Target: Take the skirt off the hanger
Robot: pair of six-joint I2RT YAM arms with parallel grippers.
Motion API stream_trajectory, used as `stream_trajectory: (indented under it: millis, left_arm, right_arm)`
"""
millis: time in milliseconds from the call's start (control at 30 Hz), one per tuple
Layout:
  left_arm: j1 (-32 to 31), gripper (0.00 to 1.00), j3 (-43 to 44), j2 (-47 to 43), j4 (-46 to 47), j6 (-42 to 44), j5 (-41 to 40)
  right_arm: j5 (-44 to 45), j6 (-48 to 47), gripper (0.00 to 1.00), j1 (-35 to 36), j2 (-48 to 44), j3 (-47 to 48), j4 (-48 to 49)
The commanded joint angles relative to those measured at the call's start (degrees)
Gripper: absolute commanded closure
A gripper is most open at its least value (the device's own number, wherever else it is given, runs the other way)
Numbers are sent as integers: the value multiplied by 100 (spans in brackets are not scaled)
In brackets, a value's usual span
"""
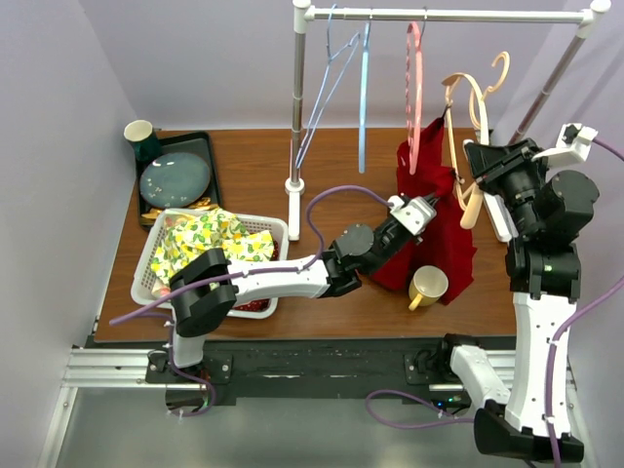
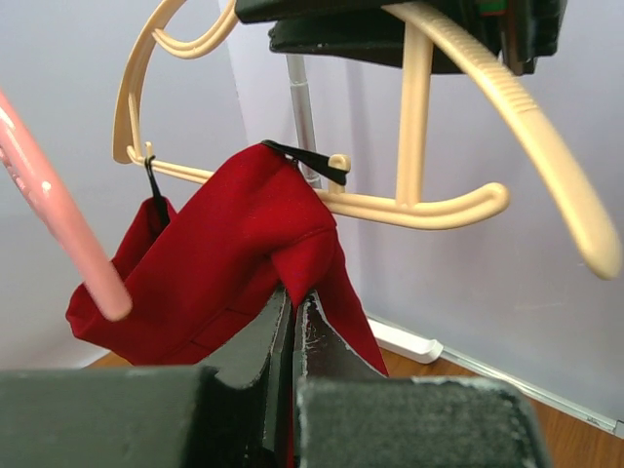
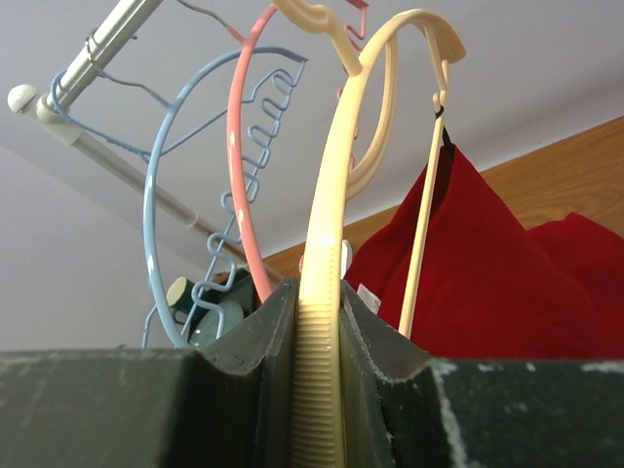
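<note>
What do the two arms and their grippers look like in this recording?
The left arm and right arm have white links and black joints, with purple cables. The left gripper and right gripper have dark fingers with scuffed edges.

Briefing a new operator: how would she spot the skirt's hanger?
Find the clothes rail above the table. Right of the blue hanger and pink hanger, the cream hanger sits in the right gripper; only it carries the red skirt.

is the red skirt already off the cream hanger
No, the red skirt hangs by its black loops from the cream hanger.
</note>
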Motion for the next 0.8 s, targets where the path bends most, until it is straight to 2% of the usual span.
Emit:
stream_trajectory:
  millis: [0,167,367,633,767]
  left_arm:
    - [8,100,125,-471,641,49,99]
    - [-1,100,354,-366,501,-152,335]
    - [-10,100,292,-374,457,-329,511]
    - [-9,100,828,-163,70,-189,310]
    - [-9,100,522,-434,131,-57,143]
  right_arm:
    - [-99,46,100,6,-12,53,641]
    - [-73,38,100,6,-30,-79,825]
    - [-326,125,100,6,277,229,1019]
    - [-407,-85,100,6,128,0,773]
    - [-153,-305,100,6,49,272,562]
